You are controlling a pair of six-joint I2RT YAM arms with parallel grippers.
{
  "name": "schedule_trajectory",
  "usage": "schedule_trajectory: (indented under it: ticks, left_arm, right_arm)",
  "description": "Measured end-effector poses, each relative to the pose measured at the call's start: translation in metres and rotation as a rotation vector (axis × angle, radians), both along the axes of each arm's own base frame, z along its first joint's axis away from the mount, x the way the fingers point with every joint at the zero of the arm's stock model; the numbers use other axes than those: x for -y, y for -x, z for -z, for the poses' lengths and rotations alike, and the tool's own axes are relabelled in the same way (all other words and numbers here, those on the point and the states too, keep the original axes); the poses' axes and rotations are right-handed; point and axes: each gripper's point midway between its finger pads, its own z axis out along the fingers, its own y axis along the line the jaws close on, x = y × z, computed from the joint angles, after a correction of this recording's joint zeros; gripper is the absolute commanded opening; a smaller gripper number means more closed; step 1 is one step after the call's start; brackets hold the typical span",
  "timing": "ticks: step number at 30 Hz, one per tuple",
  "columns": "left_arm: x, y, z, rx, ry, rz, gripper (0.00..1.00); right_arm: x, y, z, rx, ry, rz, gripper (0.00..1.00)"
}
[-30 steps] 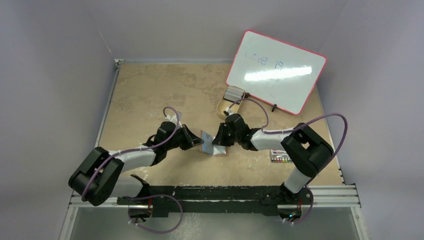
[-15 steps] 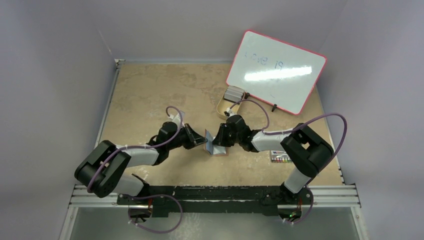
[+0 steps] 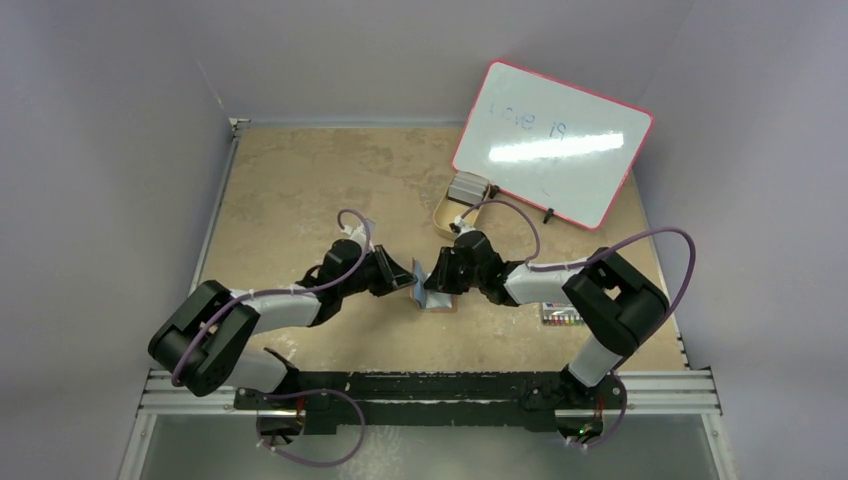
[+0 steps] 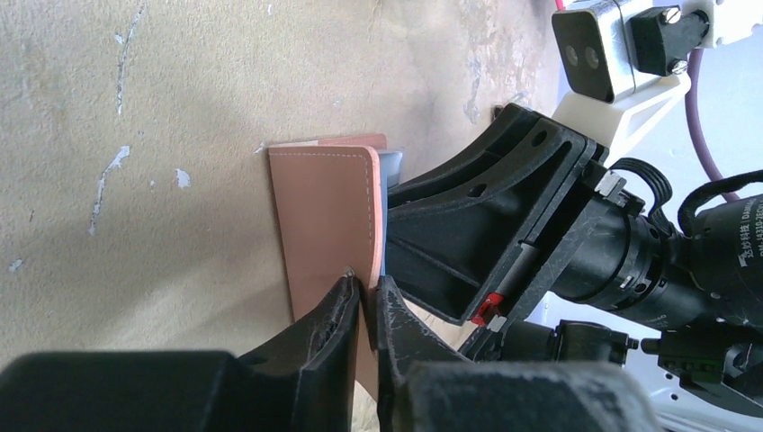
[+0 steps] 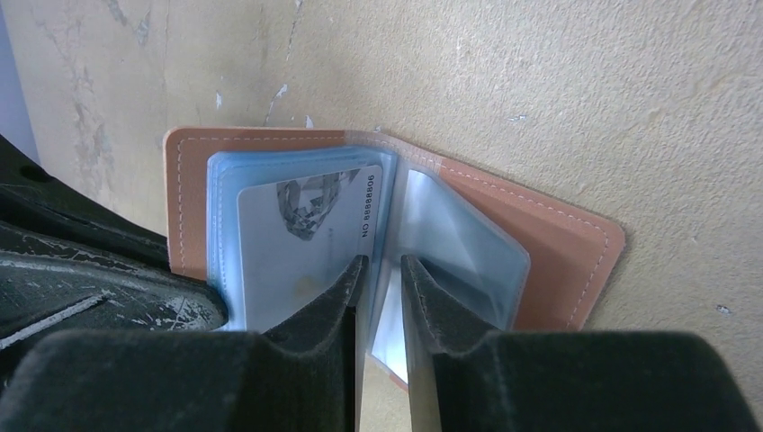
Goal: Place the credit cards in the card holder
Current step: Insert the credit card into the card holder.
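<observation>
**A:** Card holder, where?

**B:** The card holder (image 3: 440, 303) is low centre of the top view, on the table (image 3: 300, 190), right between the two arms. It's open. One reddish-brown cover lies flat and the other stands up on edge.

**A:** Left fingers?

**B:** The left fingers (image 4: 335, 328) are closed on the upright cover. In the left wrist view, lower middle, its stitched leather edge runs between the tips.

**A:** Right fingers?

**B:** The right fingers (image 5: 340, 306) are nearly together at the bottom centre of the right wrist view. They have a small gap between them over the holder's fold. Plastic sleeves fan out on both sides of them.

**A:** Any cards visible?

**B:** One whitish-grey credit card (image 5: 301, 238) sits inside the blue sleeve left of those fingers. A printed number runs along its right edge.

**A:** What else is there?

**B:** A pink-rimmed whiteboard (image 3: 550, 140) with faint writing is at upper right. A tan tray (image 3: 445, 215) sits just beside its lower left corner, with something greyish at its far end, too small to identify. A marker pack (image 3: 560, 316) lies at right, by the right arm.
</observation>
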Motion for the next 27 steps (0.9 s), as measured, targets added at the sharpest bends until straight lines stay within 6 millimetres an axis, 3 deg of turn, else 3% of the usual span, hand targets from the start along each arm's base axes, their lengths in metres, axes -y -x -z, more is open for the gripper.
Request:
schedule_trajectory:
  ticks: [7, 13, 20, 25, 27]
  left_arm:
    - [0.002, -0.001, 0.001, 0.001, -0.016, -0.004, 0.17]
    - [0.002, -0.001, 0.002, 0.009, -0.021, -0.005, 0.11]
    - [-0.002, -0.004, 0.013, -0.009, -0.051, -0.026, 0.18]
    - [-0.001, 0.0, 0.018, -0.026, -0.048, -0.02, 0.01]
    - [-0.001, 0.001, 0.018, -0.026, -0.038, -0.017, 0.0]
  right_arm:
    - [0.0, 0.0, 0.0, 0.002, -0.002, -0.001, 0.25]
    - [0.002, 0.007, -0.004, -0.013, -0.005, -0.013, 0.32]
    - [0.005, 0.01, -0.011, -0.009, -0.008, -0.015, 0.32]
    - [0.004, 0.01, -0.006, -0.016, -0.003, -0.016, 0.3]
    - [0.004, 0.01, -0.006, -0.016, -0.003, -0.016, 0.29]
